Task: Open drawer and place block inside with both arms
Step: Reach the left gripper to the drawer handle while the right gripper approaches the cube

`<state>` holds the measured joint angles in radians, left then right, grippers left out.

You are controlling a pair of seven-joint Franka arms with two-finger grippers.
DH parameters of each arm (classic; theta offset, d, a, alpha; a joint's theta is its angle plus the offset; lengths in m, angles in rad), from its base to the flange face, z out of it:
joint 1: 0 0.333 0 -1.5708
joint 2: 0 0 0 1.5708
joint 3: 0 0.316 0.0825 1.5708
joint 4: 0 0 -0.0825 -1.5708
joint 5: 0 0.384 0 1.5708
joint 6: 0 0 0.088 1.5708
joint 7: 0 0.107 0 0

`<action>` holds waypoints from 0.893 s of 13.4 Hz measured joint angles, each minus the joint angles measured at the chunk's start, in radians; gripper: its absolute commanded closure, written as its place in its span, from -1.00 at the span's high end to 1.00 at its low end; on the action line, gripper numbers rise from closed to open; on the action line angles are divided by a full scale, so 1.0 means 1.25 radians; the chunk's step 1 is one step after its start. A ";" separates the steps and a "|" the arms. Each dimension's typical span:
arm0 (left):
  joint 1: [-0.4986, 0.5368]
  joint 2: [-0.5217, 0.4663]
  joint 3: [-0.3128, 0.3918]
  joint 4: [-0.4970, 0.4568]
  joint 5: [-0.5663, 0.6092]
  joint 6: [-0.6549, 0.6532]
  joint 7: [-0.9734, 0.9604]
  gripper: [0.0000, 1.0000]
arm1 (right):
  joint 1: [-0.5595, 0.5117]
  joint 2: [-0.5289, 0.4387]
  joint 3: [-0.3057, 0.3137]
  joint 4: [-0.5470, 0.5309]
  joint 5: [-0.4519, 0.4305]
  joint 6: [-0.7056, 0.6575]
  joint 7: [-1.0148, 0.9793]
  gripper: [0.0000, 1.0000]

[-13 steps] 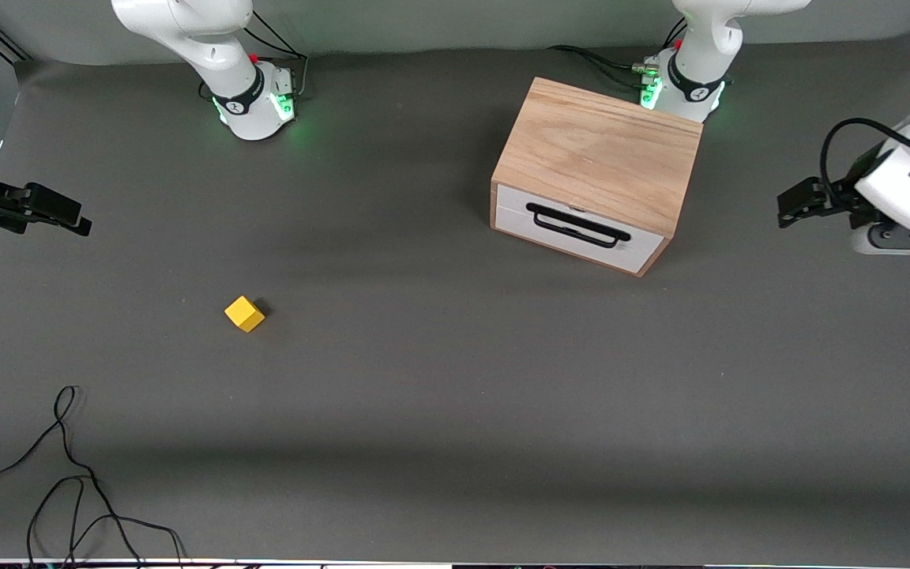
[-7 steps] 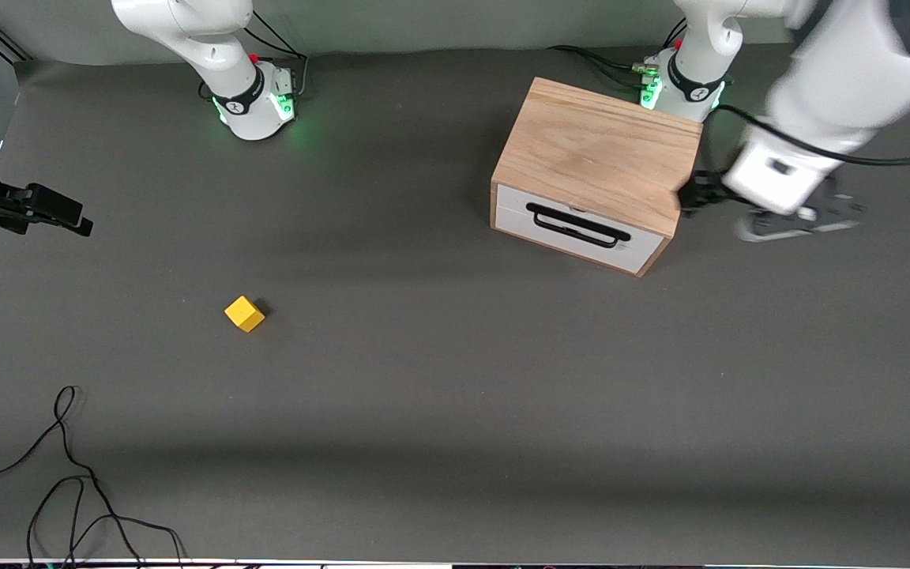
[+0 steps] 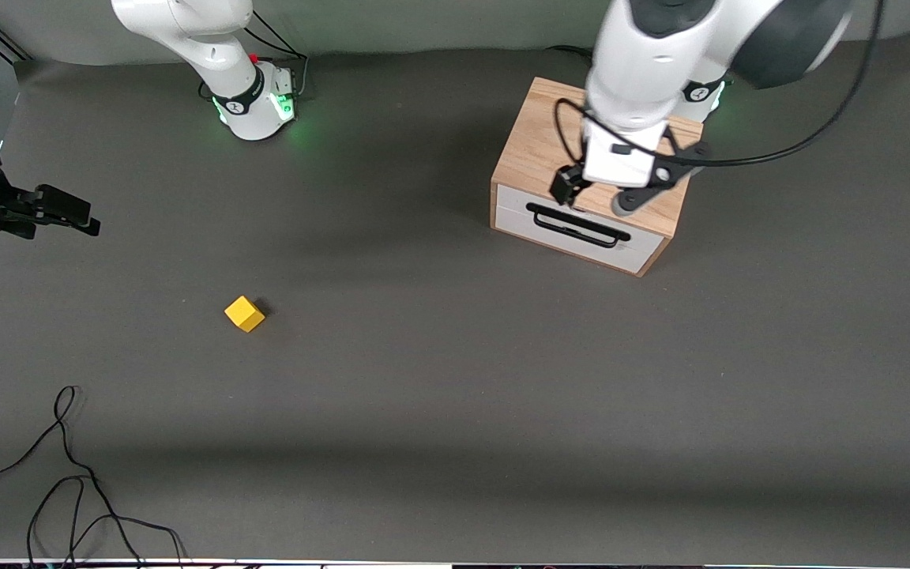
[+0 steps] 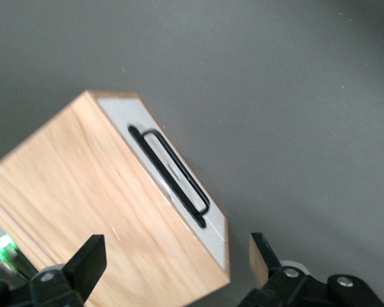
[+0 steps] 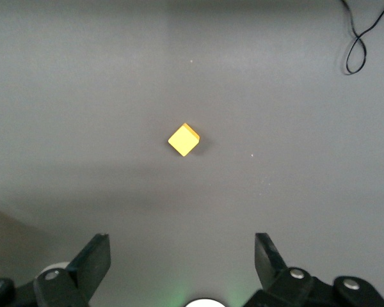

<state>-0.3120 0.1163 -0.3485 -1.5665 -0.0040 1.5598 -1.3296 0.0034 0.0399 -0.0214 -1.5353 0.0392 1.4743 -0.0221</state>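
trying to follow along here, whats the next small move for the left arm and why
Probably lower the left pincer onto the black handle: it hangs open over the cabinet's front edge, the drawer is shut, and the yellow block lies untouched while the right pincer waits open.

Closed white-fronted drawer [image 3: 579,231]; yellow block [image 3: 244,314] well apart on table.

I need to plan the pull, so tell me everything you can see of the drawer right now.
The drawer is fully shut, its white front panel flush in a light oak box cabinet. A black wire bar handle runs along the panel. The cabinet sits skewed on the grey table, toward the left arm's end, its front turned toward the front camera. Nothing touches the drawer: the left claw hangs open above the cabinet's front edge, over the handle. Its inside is hidden.
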 measured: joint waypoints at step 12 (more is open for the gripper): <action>-0.002 0.175 0.015 -0.044 0.008 0.085 -0.170 1.00 | 0.068 0.027 0.001 -0.426 0.005 0.472 -0.216 0.99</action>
<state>-0.3147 0.3347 -0.3292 -1.6209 0.0056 1.6655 -1.5417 0.0889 0.0731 -0.0197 -2.0680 0.0454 2.0644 -0.2921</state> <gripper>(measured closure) 0.000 0.000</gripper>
